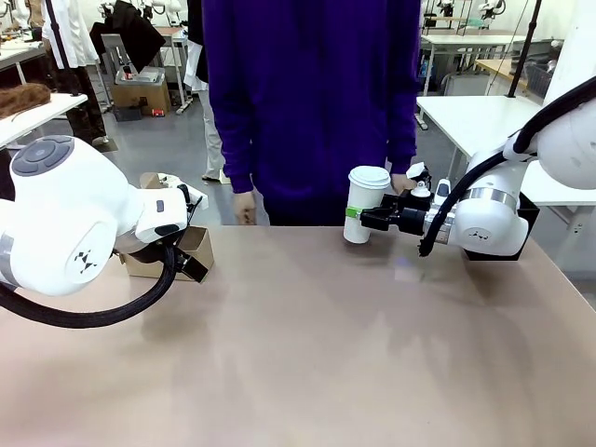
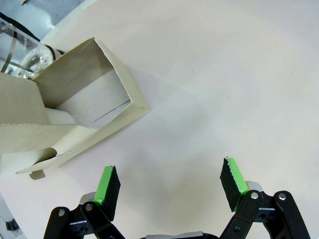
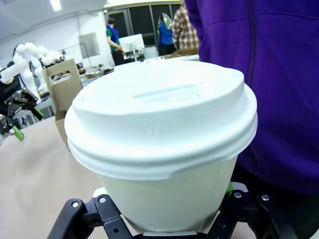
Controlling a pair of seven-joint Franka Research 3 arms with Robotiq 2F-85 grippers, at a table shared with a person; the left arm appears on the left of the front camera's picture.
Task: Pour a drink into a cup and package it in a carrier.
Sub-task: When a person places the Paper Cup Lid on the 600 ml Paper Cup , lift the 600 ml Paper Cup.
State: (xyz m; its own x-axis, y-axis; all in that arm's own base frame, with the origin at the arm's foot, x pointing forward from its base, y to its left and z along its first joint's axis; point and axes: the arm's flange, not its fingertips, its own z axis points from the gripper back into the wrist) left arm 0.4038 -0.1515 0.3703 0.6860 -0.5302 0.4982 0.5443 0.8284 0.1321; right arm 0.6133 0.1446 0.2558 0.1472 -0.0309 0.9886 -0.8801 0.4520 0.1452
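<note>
Our right gripper pinches the lidded cup upright near the far edge of the table, and the carrier lies well apart to our left, just beside our spread, empty left gripper, so we judge the cup must travel leftward.

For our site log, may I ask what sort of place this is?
Likely a robotics lab: jaws of a white robot arm grip a white lidded paper cup; white workbenches stand behind.
</note>
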